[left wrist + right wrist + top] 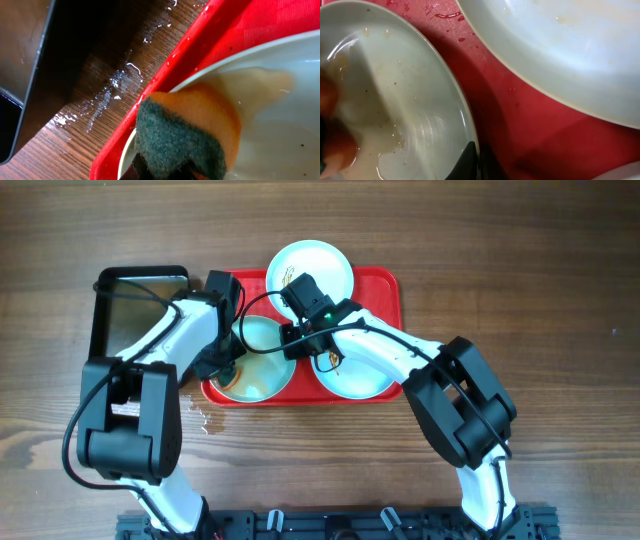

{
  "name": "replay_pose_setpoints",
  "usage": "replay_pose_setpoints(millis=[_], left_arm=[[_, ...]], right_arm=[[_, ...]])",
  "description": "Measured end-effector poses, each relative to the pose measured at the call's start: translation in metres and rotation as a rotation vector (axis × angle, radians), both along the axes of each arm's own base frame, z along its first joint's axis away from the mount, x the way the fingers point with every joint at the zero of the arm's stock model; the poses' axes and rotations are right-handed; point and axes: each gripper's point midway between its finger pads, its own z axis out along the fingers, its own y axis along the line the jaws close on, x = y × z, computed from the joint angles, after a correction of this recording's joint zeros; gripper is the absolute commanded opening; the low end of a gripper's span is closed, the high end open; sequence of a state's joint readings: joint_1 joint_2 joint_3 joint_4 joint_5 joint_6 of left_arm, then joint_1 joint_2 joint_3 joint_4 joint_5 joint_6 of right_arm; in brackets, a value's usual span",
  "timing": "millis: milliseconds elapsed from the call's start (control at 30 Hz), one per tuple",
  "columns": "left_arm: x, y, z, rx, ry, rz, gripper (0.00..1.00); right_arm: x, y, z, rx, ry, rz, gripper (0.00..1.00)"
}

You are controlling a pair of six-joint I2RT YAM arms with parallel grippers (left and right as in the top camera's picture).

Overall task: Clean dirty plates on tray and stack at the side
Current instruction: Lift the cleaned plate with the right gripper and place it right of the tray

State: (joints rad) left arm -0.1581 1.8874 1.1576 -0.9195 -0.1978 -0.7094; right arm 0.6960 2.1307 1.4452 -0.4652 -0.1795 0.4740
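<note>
Wooden table (500,240); left arm (175,330) crooked inward, claw (228,368) on sponge (180,135).

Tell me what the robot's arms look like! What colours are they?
The left arm and right arm are smooth white tubes joined by chunky black blocks. Thin black cables loop beside them. A tiny green light glows on the right one's wrist. The fingers are dark.
</note>
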Motion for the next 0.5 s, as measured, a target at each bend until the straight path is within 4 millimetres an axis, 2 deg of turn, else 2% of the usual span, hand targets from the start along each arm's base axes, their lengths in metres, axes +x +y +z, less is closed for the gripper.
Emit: replay_pose_setpoints(millis=[100, 167, 200, 300, 367, 400, 433, 500], left_arm=[[-0.004, 0.000, 0.003, -0.002, -0.003, 0.001, 0.04], [-0.012, 0.001, 0.015, -0.010, -0.010, 0.002, 0.04], [-0.014, 0.000, 0.025, -0.020, -0.029, 0.003, 0.04], [-0.011, -0.008, 0.081, -0.104, -0.201, 0.005, 0.04], [-0.018, -0.013, 0.124, -0.158, -0.331, -0.002, 0.04], [-0.023, -0.014, 0.137, -0.170, -0.364, -0.005, 0.04], [-0.032, -0.013, 0.149, -0.180, -0.391, -0.007, 0.04], [-0.047, -0.011, 0.165, -0.189, -0.420, -0.009, 0.04]], right_arm=[[0.000, 0.000, 0.000, 0.000, 0.000, 0.000, 0.04], [0.000, 0.000, 0.000, -0.001, -0.004, 0.010, 0.04], [0.001, -0.001, 0.000, -0.003, -0.007, 0.012, 0.04], [0.002, -0.005, 0.004, -0.011, -0.013, 0.015, 0.04], [0.004, -0.006, 0.024, 0.000, -0.046, 0.022, 0.04], [0.006, -0.007, 0.036, 0.006, -0.073, 0.024, 0.04], [0.008, -0.009, 0.058, 0.015, -0.115, 0.020, 0.04], [0.012, -0.018, 0.091, 0.008, -0.188, 0.000, 0.04]])
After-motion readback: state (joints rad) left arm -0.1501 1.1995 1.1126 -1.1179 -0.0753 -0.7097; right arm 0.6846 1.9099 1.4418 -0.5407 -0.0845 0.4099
